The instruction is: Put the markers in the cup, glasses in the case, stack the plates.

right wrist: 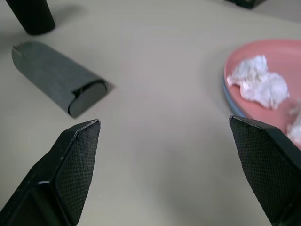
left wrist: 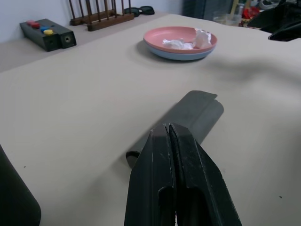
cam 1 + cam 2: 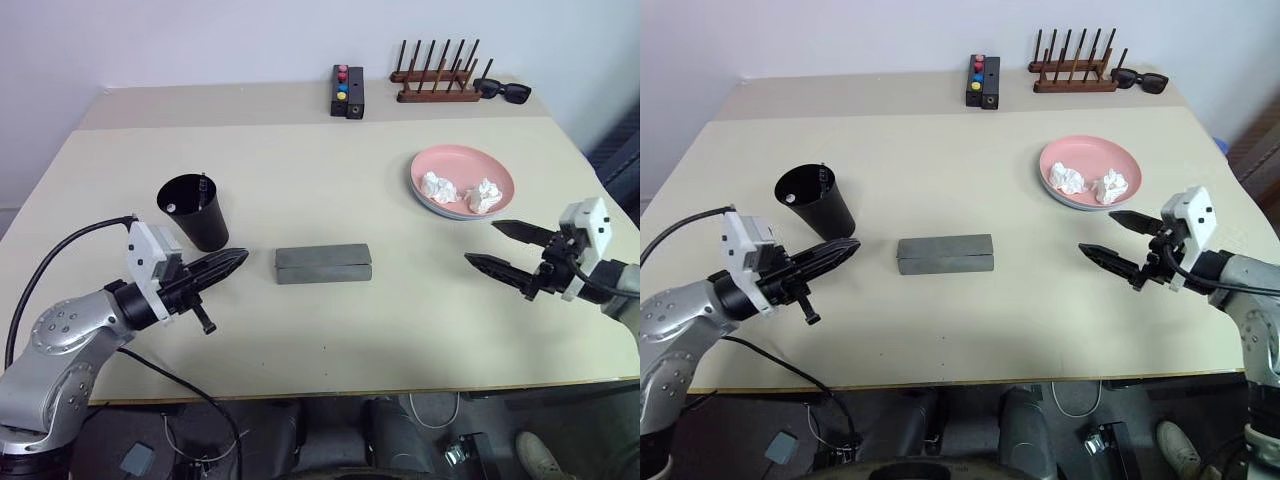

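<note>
2 stacked plates (image 3: 452, 166), pink over blue, grey case (image 3: 323, 264) closed, left pincer (image 3: 232, 260) clamped empty, right pincer (image 3: 497, 244) wide.

Light: bright, even, diffuse across the table (image 3: 300, 180).
Shadows: soft and short beside the cup (image 3: 193, 210) and the case (image 3: 323, 264); a faint smear at upper right of the left wrist view.
Glare: none.
Focus: head views sharp; right wrist view soft, its plates (image 1: 277, 61) slightly blurred at right.

Case (image 3: 944, 254) closed, mid-table. Cup (image 3: 815, 199) upright beside left gripper (image 3: 845, 248), fingers together. Pink plate (image 3: 1090, 171) stacked on blue, near spread-fingered right gripper (image 3: 1103, 240).
</note>
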You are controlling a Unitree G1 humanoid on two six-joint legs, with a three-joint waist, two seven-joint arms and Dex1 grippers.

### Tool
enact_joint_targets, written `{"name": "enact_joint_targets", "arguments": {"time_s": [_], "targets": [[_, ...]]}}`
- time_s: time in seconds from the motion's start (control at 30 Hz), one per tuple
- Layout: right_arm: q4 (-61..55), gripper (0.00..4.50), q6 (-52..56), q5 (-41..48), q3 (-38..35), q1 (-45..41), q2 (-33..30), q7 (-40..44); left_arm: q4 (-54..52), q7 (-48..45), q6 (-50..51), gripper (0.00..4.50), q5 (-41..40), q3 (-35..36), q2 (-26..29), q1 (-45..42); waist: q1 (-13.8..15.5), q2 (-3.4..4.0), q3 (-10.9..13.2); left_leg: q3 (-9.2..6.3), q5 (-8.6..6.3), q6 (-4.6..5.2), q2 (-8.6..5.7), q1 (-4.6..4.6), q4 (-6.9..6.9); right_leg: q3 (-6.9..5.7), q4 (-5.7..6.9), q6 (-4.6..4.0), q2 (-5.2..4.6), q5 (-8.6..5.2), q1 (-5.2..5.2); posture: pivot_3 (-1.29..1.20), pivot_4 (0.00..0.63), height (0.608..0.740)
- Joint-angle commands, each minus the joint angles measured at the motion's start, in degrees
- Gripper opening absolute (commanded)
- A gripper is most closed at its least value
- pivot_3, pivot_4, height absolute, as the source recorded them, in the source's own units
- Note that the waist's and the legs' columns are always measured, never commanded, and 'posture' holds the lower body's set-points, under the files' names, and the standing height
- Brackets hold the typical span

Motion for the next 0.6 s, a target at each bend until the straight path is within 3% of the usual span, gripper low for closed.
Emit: {"name": "enact_joint_targets", "arguments": {"time_s": [0.03,0.33,0.6], "targets": [[-2.2,4.46,-1.4,0.4,-2.7,1.5,-0.1,-1.3,-2.2,0.5,0.0,0.00,-2.1,3.3,1.1,0.7,0.0,0.00,0.0,0.01,0.00,0.00,0.00,0.00,0.00,0.00,0.00,0.00,0.00,0.00,0.00,0.00,0.150,0.740],[-4.0,4.46,-5.7,-1.2,-4.7,10.7,2.0,-4.0,-4.8,2.7,-0.5,0.00,-2.6,5.4,-0.6,8.8,0.0,0.00,0.0,0.01,-0.01,0.02,0.00,0.00,-0.01,0.00,-0.04,0.00,-0.01,0.00,0.03,0.00,0.150,0.740],[0.4,4.46,-12.3,-3.3,-5.5,12.9,4.8,-5.6,-0.8,8.8,-11.7,0.00,8.7,1.8,-9.6,12.3,0.2,0.01,0.0,0.02,-0.07,0.10,0.00,0.13,-0.04,0.00,-0.11,-0.01,-0.01,0.00,0.21,0.00,0.150,0.740]]}}
